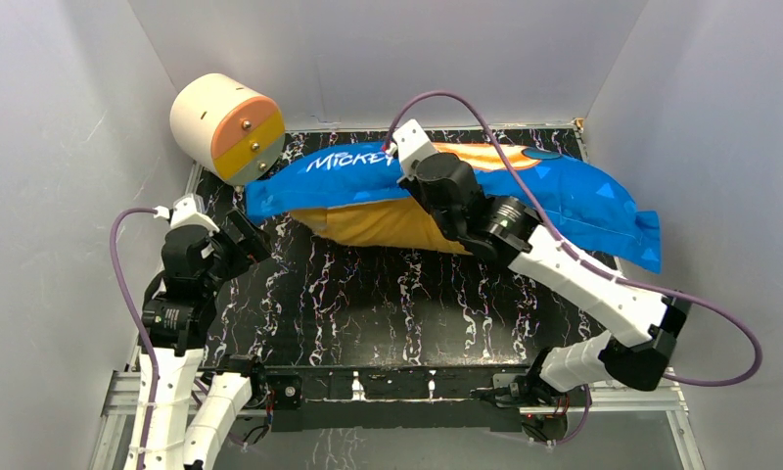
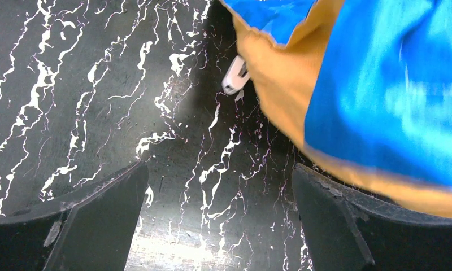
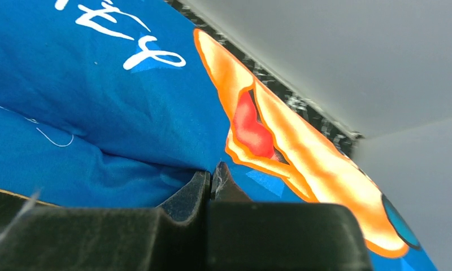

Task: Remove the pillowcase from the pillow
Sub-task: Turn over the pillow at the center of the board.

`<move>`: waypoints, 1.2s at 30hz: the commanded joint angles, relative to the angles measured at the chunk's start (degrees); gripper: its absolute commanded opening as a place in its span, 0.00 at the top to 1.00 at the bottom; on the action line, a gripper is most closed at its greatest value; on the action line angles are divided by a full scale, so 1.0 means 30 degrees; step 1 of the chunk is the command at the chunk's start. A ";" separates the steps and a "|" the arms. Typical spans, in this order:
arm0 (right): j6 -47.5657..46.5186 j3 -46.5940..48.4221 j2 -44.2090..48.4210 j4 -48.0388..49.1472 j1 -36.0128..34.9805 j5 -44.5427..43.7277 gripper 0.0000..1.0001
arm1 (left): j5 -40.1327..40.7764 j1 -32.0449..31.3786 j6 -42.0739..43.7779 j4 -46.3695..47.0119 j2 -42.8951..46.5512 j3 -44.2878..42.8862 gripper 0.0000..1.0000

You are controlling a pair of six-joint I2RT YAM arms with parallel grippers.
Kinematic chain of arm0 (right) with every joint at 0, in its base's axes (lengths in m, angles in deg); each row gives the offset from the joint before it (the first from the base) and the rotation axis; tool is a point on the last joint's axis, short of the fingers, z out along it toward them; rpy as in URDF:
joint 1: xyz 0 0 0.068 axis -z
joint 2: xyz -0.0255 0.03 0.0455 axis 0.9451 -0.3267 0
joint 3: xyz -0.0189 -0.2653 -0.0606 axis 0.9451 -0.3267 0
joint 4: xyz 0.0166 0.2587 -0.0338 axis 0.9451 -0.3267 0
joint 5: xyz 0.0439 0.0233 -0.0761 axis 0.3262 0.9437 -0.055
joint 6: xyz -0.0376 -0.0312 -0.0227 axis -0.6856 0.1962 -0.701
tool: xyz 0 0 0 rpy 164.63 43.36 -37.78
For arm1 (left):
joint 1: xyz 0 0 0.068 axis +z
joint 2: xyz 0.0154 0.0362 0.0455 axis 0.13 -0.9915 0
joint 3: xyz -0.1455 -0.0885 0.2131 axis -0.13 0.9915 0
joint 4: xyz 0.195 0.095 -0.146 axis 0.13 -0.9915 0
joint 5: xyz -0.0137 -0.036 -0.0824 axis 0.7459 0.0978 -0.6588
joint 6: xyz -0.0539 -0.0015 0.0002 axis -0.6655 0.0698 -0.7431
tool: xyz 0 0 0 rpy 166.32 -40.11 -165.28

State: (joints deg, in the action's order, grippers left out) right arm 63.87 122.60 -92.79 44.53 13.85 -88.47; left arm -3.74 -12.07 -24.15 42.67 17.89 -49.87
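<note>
The right hand point(image 3: 211, 179) is pressed together, and its tips pinch a small fold of the blue face of the pillowcase point(image 1: 344, 184). The pinch sits just past the white "Mickey" lettering point(image 1: 341, 160) on the side away from the cream cylinder point(image 1: 226, 127). An orange-yellow printed shape point(image 3: 303, 169) starts right beside the fingertips and runs further from the cylinder.

The pillowcase hangs from the right hand above the far side of the black, white-veined bench point(image 1: 368, 294). One end is just beside the cylinder and the rest stretches away from it across most of the bench's width. Its blue face is up, and its orange-yellow face point(image 1: 388, 225) bulges out along the near edge. What fills it is covered.

The left hand point(image 2: 218, 226) is spread wide and holds nothing. It sits over bare bench on the near side of the cylinder, close to that same end of the pillowcase. In the left wrist view, the case's orange and blue cloth lies next to one finger point(image 2: 337, 220). A small white tab point(image 2: 234, 78) pokes out at the orange edge.
</note>
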 commanded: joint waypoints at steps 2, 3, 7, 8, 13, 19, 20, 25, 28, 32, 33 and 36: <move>0.2786 0.1581 0.0791 0.0787 -0.0250 0.4763 1.00 | 0.0301 0.0126 -0.0188 0.0417 -0.0315 -0.0362 0.02; 0.3218 0.1912 0.0237 0.0658 -0.0298 0.4024 1.00 | 0.0286 0.0127 -0.0188 0.0398 -0.0322 -0.0387 0.02; 0.3963 0.3890 -0.1677 0.1367 0.0006 -0.3045 1.00 | -0.0098 0.0120 0.0167 0.0460 -0.0373 -0.0464 0.02; 0.3812 0.4493 -0.1869 0.1613 0.0492 -0.3515 1.00 | -0.0335 0.0112 0.0310 0.0502 -0.0469 -0.0466 0.02; 0.3423 0.9320 -0.3022 0.0206 0.3280 -0.2815 1.00 | -0.3188 0.0127 0.0696 0.1320 -0.1083 -0.0275 0.02; 0.2703 1.0731 -0.3184 -0.1960 0.3338 -0.4522 1.00 | -0.8441 0.0127 0.0925 0.3951 -0.3437 0.1441 0.02; 0.2603 0.9629 -0.2728 -0.1296 0.3402 -0.5084 1.00 | -0.9317 0.0127 0.0790 0.4714 -0.4133 0.1768 0.02; 0.3710 0.7448 -0.1854 -0.1100 0.4246 -0.3999 1.00 | -1.3849 0.0040 -0.0145 1.1009 -0.8955 0.3188 0.02; 0.4082 0.7751 -0.2183 -0.1515 0.4318 -0.3304 1.00 | -1.4043 -0.0015 -0.0867 1.3632 -1.2324 0.3022 0.02; 0.4288 0.7661 -0.2297 -0.1612 0.4333 -0.3075 1.00 | -1.4186 -0.0293 -0.1790 1.5875 -1.6311 0.1971 0.02; 0.4285 0.7521 -0.2229 -0.1483 0.4361 -0.2969 1.00 | -1.4053 -0.0409 -0.2003 1.6294 -1.7227 0.1761 0.02; 0.4430 0.7200 -0.2087 -0.1377 0.4427 -0.2469 1.00 | -1.3782 -0.0671 -0.3040 1.8438 -1.9545 0.1424 0.02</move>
State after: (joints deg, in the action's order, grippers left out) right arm 75.83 142.58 -103.00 28.73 26.73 -93.00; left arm -42.87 -12.99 -28.90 86.30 -35.11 -42.66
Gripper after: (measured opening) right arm 0.020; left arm 0.983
